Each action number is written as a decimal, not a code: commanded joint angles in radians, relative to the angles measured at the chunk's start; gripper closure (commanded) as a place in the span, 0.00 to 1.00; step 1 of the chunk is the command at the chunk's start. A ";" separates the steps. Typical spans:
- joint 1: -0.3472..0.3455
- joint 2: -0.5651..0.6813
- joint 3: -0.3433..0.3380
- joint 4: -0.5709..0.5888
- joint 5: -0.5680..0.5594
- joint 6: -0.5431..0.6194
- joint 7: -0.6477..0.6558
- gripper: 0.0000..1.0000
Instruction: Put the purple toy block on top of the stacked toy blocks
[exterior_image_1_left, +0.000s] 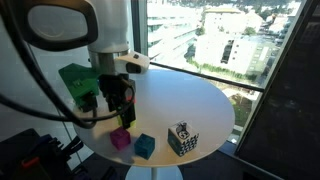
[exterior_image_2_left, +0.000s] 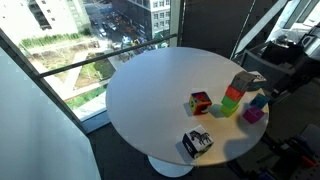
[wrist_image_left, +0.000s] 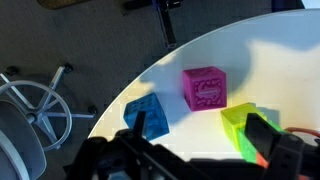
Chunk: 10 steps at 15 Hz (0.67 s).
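The purple toy block (wrist_image_left: 205, 87) lies on the white round table (wrist_image_left: 250, 55), also seen in both exterior views (exterior_image_1_left: 121, 138) (exterior_image_2_left: 253, 114). The stacked toy blocks (exterior_image_2_left: 238, 92) stand close beside it: grey on top, orange-red in the middle, lime green below. In the wrist view only the stack's lime and orange part (wrist_image_left: 243, 122) shows, beside my right finger. My gripper (wrist_image_left: 205, 135) (exterior_image_1_left: 122, 112) is open and empty. It hovers well above the table, with the purple block ahead of its fingers.
A teal cube (wrist_image_left: 145, 113) (exterior_image_1_left: 145, 146) lies next to the purple block, by my left finger. A black-and-white patterned cube (exterior_image_1_left: 182, 140) (exterior_image_2_left: 197, 143) and a multicoloured cube (exterior_image_2_left: 200, 102) lie further off. The table edge and a chair base (wrist_image_left: 40, 100) are close by.
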 joint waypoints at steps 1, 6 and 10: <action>-0.003 0.003 0.008 0.001 0.005 0.000 0.002 0.00; 0.008 0.039 0.034 0.000 0.009 0.012 0.042 0.00; 0.022 0.067 0.056 0.000 0.011 0.029 0.068 0.00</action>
